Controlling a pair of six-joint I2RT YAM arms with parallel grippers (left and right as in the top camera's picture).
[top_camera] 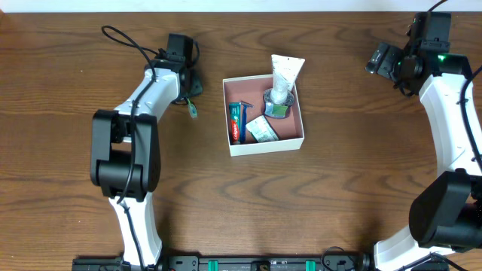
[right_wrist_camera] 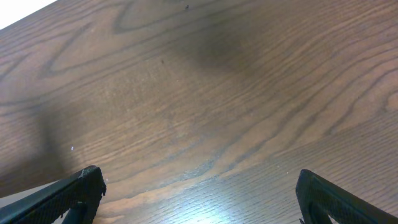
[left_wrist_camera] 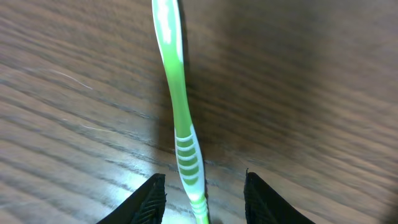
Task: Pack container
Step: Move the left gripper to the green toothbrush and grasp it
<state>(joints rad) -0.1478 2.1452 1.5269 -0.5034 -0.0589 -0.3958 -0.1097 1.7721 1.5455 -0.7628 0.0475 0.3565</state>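
Centrally on the dark wooden table (top_camera: 339,188), the container (top_camera: 267,144): a shallow, lidless square box with white walls and a dusty pink floor, already part-filled. Inside, along its left wall, a red and green toothpaste tube (top_camera: 237,122). Beside that, toward the near wall, a small pale sachet (top_camera: 262,130) lying at a slant. Toward the far right corner, a small round dark item (top_camera: 274,103), too small to identify. Propped over the far rim, a white squeeze tube (top_camera: 286,73), narrow end down inside the box, wide flat end jutting out past the wall.

Well to the left of the box, the left claw (top_camera: 188,84), pointed down at the table and released, its black fingers (left_wrist_camera: 152,199) parted on either side of a green toothbrush (left_wrist_camera: 180,118), touching neither side of it. From the left wrist, the handle running straight away between the two fingertips, its white-ribbed grip section nearest the camera, the rest reaching the top edge of the view. From overhead, only a short green end showing just below the claw. Hard to tell whether flat on the wood or raised a little.

Far to the right, near the table's back edge, the right claw (right_wrist_camera: 199,175), likewise released, spread wide over bare wood grain, gripping nothing, well apart from the container.
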